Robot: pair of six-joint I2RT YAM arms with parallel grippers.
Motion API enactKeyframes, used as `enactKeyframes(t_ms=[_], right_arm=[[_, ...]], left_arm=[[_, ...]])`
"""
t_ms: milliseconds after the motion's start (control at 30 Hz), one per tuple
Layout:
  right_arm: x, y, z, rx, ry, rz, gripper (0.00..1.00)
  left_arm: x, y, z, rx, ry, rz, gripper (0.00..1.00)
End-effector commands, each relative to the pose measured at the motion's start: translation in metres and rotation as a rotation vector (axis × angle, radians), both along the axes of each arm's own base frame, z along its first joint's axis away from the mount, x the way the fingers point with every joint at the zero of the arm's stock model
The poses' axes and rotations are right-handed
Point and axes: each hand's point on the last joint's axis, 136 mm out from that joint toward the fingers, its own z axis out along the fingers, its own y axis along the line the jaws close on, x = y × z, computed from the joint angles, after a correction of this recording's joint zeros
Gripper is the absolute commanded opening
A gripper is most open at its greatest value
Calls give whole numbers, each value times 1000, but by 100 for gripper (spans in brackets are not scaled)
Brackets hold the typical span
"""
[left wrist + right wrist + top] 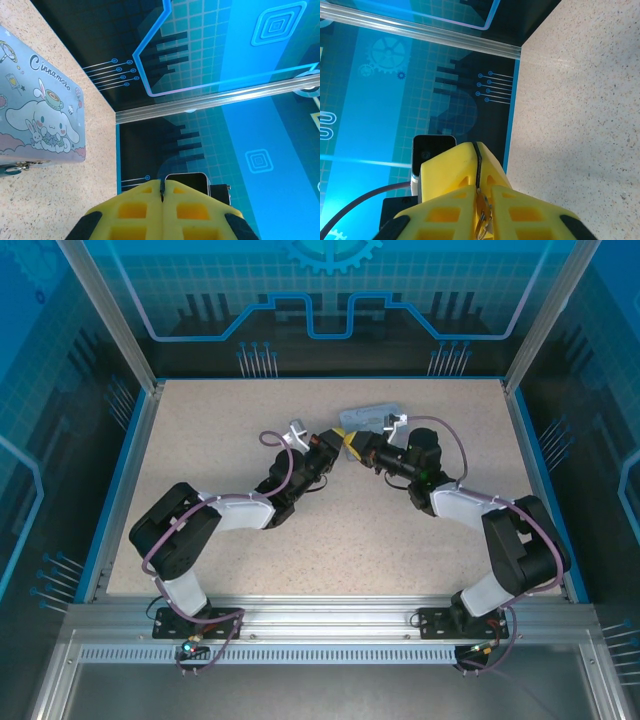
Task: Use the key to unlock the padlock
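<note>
Closed left hand (161,187) — yellow fingers (135,210) pressed flat together, right hand (477,150) pinched shut on thin key (482,216), cartoon-print lavender tin (40,115) flat on speckled desk (45,205)

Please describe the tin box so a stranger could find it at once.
On the speckled table, look just beyond the yellow fingers, toward the far edge. The pale lavender-blue rectangular tin lies flat there. Only it carries a cartoon print.

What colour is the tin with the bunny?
The tin is pale lavender-blue; left wrist view.
</note>
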Motion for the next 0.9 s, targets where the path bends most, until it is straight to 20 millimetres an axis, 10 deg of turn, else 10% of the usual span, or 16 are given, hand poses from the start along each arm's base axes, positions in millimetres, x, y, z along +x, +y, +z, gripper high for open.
enactKeyframes(t_ms=[0,300,500,867], right_arm=[[6,6,13,17,-39,-1,10],[3,2,10,20,-31,4,0],[-1,-21,1,8,-9,-24,0],[9,-69,-3,-67,22,-68,0]], left_arm=[[-5,0,5,-25,-24,7,0],[-4,0,6,-21,-26,9,0],[-9,17,16,30,-41,21,63],[-26,74,32,401,8,27,99]])
